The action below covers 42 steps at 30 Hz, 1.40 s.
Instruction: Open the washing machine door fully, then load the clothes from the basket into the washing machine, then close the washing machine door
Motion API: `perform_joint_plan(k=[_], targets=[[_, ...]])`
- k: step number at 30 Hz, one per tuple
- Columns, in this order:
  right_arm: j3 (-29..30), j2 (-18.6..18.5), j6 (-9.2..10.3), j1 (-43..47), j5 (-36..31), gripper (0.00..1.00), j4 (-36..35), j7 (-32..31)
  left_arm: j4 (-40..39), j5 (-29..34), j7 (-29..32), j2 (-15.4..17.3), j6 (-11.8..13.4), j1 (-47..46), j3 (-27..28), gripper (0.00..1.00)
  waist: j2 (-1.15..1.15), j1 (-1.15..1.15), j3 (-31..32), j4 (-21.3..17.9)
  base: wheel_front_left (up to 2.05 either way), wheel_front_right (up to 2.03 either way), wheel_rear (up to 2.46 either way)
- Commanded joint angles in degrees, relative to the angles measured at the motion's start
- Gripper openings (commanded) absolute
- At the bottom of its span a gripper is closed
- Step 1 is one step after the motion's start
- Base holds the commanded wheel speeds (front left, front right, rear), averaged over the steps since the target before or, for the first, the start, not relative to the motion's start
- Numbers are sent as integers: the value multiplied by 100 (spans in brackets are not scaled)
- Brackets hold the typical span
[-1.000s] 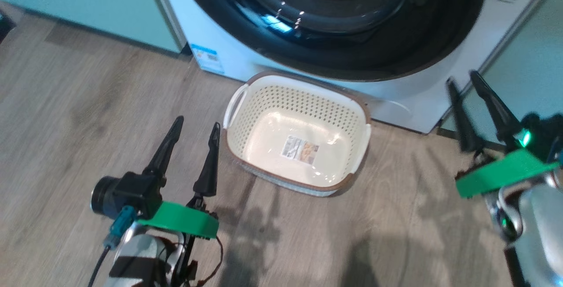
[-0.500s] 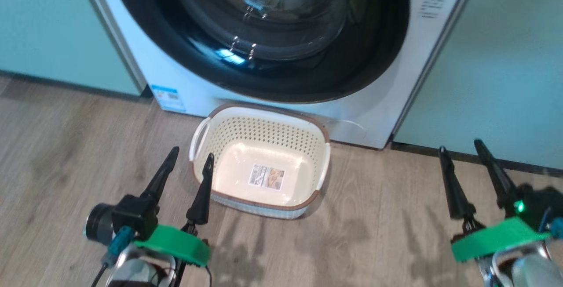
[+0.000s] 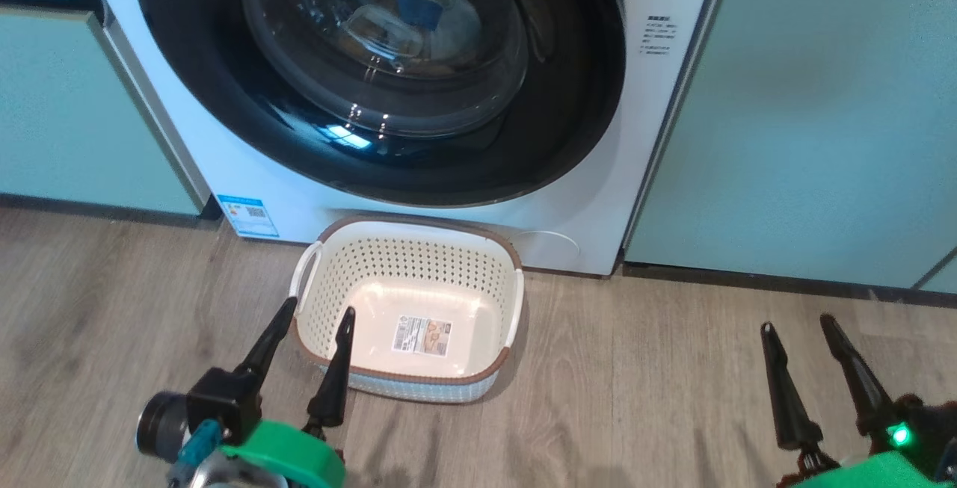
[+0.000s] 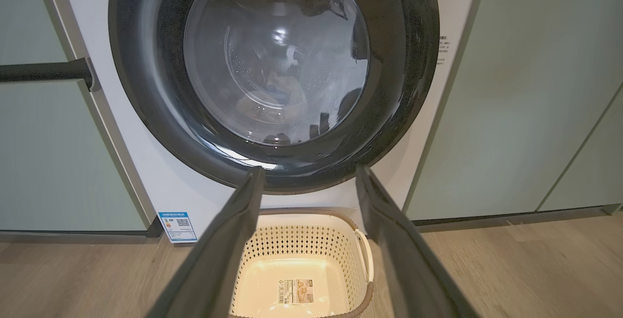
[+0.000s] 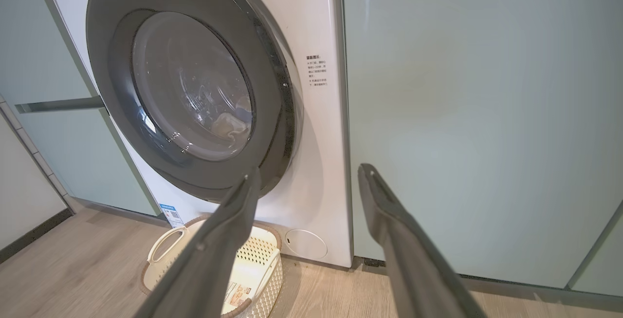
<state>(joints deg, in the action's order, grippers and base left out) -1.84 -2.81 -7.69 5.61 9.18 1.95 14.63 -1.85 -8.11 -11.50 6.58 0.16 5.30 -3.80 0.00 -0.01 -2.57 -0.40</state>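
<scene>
Washer (image 3: 572, 196): white front-loader. Door (image 3: 196, 103): glossy black rim, domed glass, shut flush. Clothes (image 5: 228, 124): cream and blue, inside behind the glass. Basket (image 3: 407, 267): cream perforated plastic, brown rim, on wood-grain floor (image 3: 673, 383) at washer's foot. Left gripper (image 3: 318, 309), right gripper (image 3: 796, 323): jaws apart, gripping nothing.

The basket (image 3: 410, 264) sits on the floor (image 3: 658, 376) just in front of the washing machine (image 3: 598, 196), under the door (image 3: 224, 122). The clothes (image 3: 385, 32) are inside, behind the glass. There are cabinets (image 3: 807, 114) on both sides. The left gripper (image 3: 319, 307) is at the basket's near left corner, and the right gripper (image 3: 796, 323) is well off to the right.
</scene>
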Motion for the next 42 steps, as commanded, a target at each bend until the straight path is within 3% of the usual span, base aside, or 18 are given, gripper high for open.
perform_joint_plan(k=[1,42], targets=[[-100,-8,20,-53,45,100,-254,37,-245,-37,9,113,24,-131,233,100,0,1,42,-52,0,0,0],[-176,-7,20,90,231,100,-336,30,-471,-96,161,239,245,-24,116,100,0,1,17,-274,0,0,0]])
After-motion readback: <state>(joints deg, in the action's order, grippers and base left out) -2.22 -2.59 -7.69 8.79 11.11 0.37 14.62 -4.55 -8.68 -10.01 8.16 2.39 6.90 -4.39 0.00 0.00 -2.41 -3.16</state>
